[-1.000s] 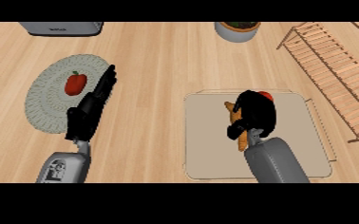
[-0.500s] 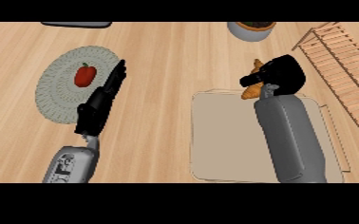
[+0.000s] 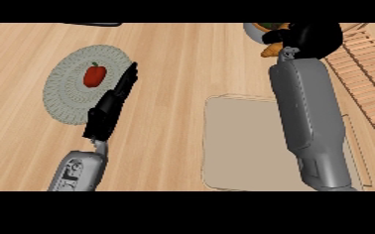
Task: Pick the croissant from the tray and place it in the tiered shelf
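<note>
- Head view: the right robot hand [image 3: 316,38] sits at about one o'clock, fingers curled round the croissant [image 3: 272,50]; only an orange tip of the pastry shows at the hand's left side, the rest is hidden.
- The tray [image 3: 242,144] at five o'clock lies without the croissant under the grey forearm; so the pick looks done and the carry toward the tiered shelf [image 3: 359,64], at three o'clock, is the step in hand.
- Next, by my reading: swing right over the slats, lower onto a tier, then uncurl; which tier is nearest I cannot tell.
- The left robot hand [image 3: 113,104] rests at nine o'clock, fingers straight, holding nothing, its tips over the rim of a woven mat [image 3: 66,87] with a red pepper [image 3: 94,75]; a potted plant peeks out beside the right hand.
</note>
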You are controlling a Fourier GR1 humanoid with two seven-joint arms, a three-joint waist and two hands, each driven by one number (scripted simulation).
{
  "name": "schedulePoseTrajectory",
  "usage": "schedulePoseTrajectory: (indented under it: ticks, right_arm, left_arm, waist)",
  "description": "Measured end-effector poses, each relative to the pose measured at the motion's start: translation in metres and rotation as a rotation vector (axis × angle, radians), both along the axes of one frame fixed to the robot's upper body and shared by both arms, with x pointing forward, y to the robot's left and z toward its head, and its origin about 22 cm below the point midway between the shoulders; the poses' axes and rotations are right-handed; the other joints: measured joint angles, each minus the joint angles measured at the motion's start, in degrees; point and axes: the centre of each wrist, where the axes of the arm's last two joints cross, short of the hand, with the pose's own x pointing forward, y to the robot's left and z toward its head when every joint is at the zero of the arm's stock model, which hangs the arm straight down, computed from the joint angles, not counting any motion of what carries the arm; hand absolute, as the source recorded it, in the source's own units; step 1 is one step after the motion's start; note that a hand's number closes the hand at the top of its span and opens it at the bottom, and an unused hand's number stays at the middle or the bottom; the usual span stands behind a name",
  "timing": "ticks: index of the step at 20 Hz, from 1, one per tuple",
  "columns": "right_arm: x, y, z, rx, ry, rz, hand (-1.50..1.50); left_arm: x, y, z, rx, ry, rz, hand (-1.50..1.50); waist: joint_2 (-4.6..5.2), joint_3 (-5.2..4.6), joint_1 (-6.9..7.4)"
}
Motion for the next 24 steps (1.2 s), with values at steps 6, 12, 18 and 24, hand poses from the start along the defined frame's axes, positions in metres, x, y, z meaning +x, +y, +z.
schedulePoseTrajectory:
  ticks: [6,12,18,24]
  right_arm:
    - [0.017,0.005,0.04,-0.142,-0.083,-0.117,1.5]
    - [0.027,0.002,0.074,-0.279,-0.13,-0.226,1.5]
    - [0.032,-0.004,0.104,-0.388,-0.146,-0.334,1.5]
    - [0.033,-0.012,0.131,-0.439,-0.151,-0.419,1.5]
  left_arm:
    - [0.0,0.002,-0.001,-0.003,0.001,0.005,0.0]
    - [0.001,0.003,-0.003,-0.005,0.005,0.018,0.0]
    - [-0.001,0.009,-0.006,-0.003,0.008,0.034,0.0]
    - [-0.002,0.011,-0.008,-0.003,0.018,0.041,0.0]
  waist:
    - [-0.37,-0.11,-0.19]
    - [-0.45,-0.11,-0.91]
    - [-0.64,-0.08,-1.56]
    - [-0.81,-0.01,-2.08]
